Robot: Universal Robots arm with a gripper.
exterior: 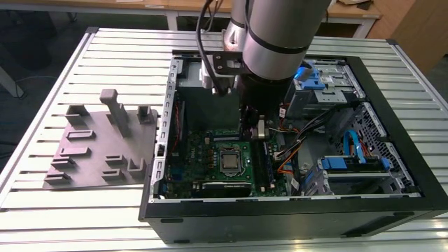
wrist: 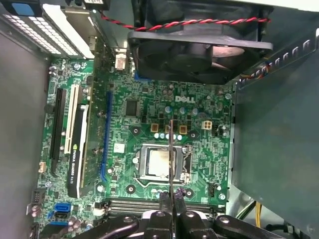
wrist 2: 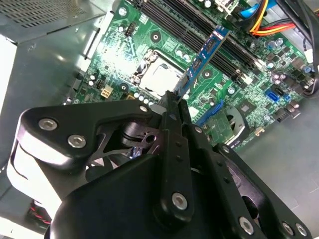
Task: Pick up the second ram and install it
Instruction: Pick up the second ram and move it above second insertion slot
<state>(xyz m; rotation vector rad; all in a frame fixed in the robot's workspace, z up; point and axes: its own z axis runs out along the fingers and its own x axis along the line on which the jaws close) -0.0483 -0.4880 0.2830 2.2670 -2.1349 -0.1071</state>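
Ram [wrist 2: 202, 62] is pinched between the fingers [wrist 2: 174, 134], which are closed tight on its flat faces. It hangs inside the case [exterior: 294, 215] over the motherboard [wrist: 199, 109], showing as a thin edge-on line across the CPU socket [wrist: 159, 167] in the first wrist view, and we judge it is not seated in the slots [wrist: 142, 203]. Risks as we see them: the grip is narrow, so a slight tilt or slip would bring it down skewed, and pressing then could jam it on a slot wall or bend it. If it drifts off line it could strike the socket or nearby parts. A reversed notch or shut latches would also stop it seating. The cables [wrist 2: 269, 22] lie near the slots' far end and could snag. Hard to make out: in the exterior view the arm [exterior: 280, 31] blocks the grip. The slots are partly cut off behind the fingers in the first wrist view. We cannot tell the latch positions, the notch side, how high it hangs above the board, or whether another stick already sits in a slot.
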